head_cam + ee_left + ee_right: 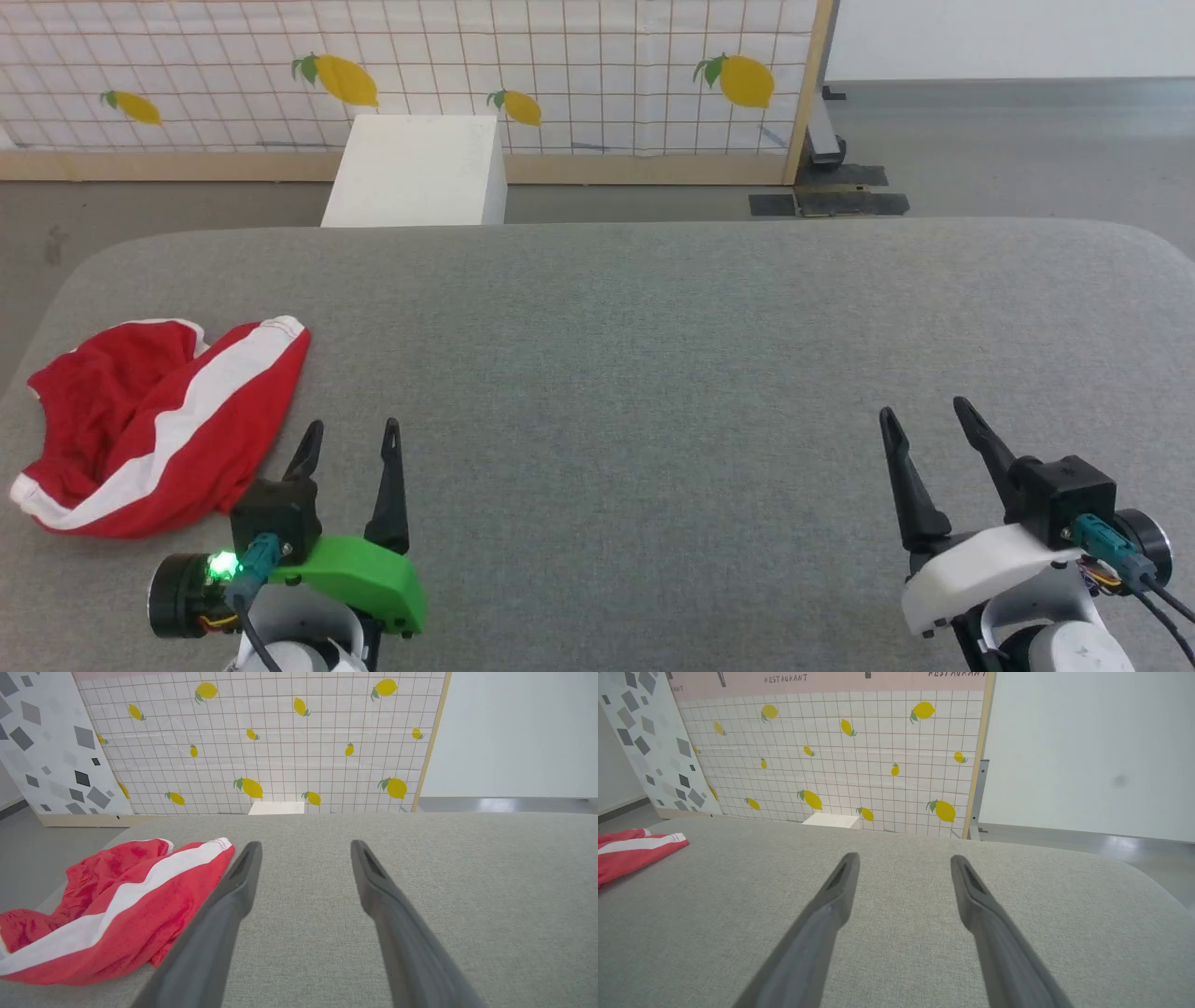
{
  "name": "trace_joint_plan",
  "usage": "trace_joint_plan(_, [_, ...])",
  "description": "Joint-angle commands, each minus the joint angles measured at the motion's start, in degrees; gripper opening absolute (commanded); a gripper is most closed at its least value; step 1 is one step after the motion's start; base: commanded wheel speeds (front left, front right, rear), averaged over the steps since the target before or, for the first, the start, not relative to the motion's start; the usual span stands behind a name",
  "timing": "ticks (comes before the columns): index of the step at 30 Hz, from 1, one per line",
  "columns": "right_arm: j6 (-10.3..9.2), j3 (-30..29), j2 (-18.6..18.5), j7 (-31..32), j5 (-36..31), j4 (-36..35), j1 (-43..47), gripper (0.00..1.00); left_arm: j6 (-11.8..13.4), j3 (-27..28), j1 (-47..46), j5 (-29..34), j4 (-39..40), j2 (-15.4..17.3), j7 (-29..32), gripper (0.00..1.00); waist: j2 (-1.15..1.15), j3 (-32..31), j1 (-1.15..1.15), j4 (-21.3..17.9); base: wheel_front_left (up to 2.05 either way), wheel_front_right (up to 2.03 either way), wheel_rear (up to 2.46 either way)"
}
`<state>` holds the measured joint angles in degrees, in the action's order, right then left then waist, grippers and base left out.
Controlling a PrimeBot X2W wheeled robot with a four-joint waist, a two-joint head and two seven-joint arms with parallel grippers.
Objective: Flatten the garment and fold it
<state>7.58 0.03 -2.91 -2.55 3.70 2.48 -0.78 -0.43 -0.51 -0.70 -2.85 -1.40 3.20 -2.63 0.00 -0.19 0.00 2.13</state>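
The red shorts with a broad white stripe lie crumpled at the left edge of the grey padded table. My left gripper hovers open just right of the shorts, its fingers empty. In the left wrist view the shorts lie left of the left finger, close to it. My right gripper stands open far to the right, over bare cloth. The right wrist view shows a corner of the shorts at the far left edge.
A white box stands on the floor behind the table. Behind it runs a lemon-patterned tiled panel with a wooden frame. The table's far corners are rounded, and grey floor lies beyond on the right.
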Motion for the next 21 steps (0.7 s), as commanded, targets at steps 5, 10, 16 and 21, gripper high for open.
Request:
trace_joint_plan(5, [-0.02,0.3,0.0,-1.1,1.2,0.8,1.3,1.0,0.1,0.5,1.1,-1.2,-0.4,-0.1,-1.1,1.0,0.0,-0.2,0.0,1.6,0.0,0.0,0.0])
trace_joint_plan(10, [-0.02,0.5,0.0,-1.7,1.9,1.3,1.5,1.0,0.1,0.8,1.3,-1.8,-0.6,-0.1,-1.7,1.0,0.0,-0.3,0.0,3.2,0.0,0.0,0.0])
trace_joint_plan(16, [-0.03,0.7,0.0,-2.4,2.7,1.9,1.7,1.0,0.0,1.0,1.6,-2.4,-1.0,-0.1,-2.4,1.0,0.0,-0.4,0.0,5.2,0.0,0.0,0.0])
trace_joint_plan(21, [-0.03,1.1,0.0,-3.0,3.7,2.3,2.0,1.0,0.0,1.2,1.9,-2.9,-1.2,-0.1,-3.0,1.0,0.0,-0.5,0.0,7.1,0.0,0.0,0.0])
